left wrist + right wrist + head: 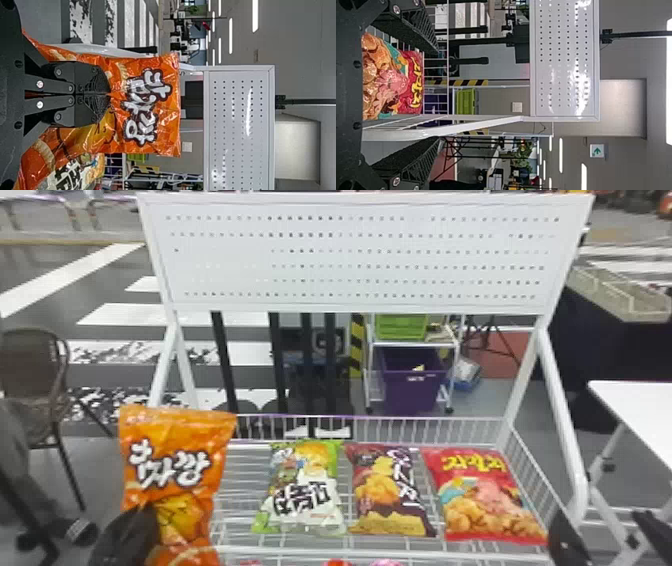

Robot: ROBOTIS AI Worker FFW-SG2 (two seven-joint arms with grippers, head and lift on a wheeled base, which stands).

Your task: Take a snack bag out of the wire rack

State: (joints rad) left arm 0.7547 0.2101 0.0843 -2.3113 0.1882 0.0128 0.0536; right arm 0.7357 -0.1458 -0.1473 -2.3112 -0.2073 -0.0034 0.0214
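left tool (147, 517): clenched on the orange bag (175, 455), held upright at the 9 o'clock side of the rack (350, 550). toward 3 o'clock, in order: green bag (302, 490), purple bag (387, 490), red bag (485, 495), side by side in the rack. right tool (600, 522): released, fingers spread, 4 o'clock. panel (360, 257): 12 o'clock.

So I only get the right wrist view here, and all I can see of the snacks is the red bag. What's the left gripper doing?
Observer: The left gripper is shut on an orange snack bag.
Operator: Which way up is it?
Observer: Upright, its printed front facing the head camera.
Operator: And what's beside my red bag?
Observer: A purple bag, just to its left in the head view.
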